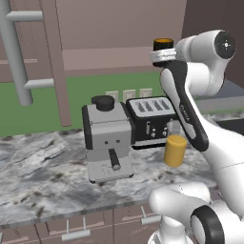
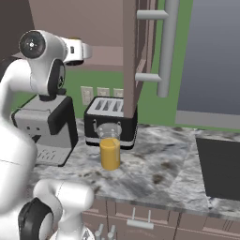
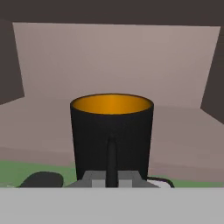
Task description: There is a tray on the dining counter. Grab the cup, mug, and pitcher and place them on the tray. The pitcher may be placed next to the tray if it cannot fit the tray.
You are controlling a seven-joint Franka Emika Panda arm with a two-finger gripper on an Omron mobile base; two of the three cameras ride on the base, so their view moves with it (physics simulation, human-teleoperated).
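Here the gripper (image 3: 111,175) is clamped on the small black mug with orange inside (image 3: 111,131)
Mug held upright, high above the marbled countertop (image 1: 43,167); yellow-orange cylindrical pitcher (image 1: 175,150) stands beside the black toaster (image 1: 151,116)

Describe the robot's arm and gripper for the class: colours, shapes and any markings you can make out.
The arm is built of glossy white, rounded segments with dark grey to black joint bands and round dark end caps at the elbows. A black strip with faint, unreadable lettering runs along one link. The gripper has a pale grey block and small dark finger tips.
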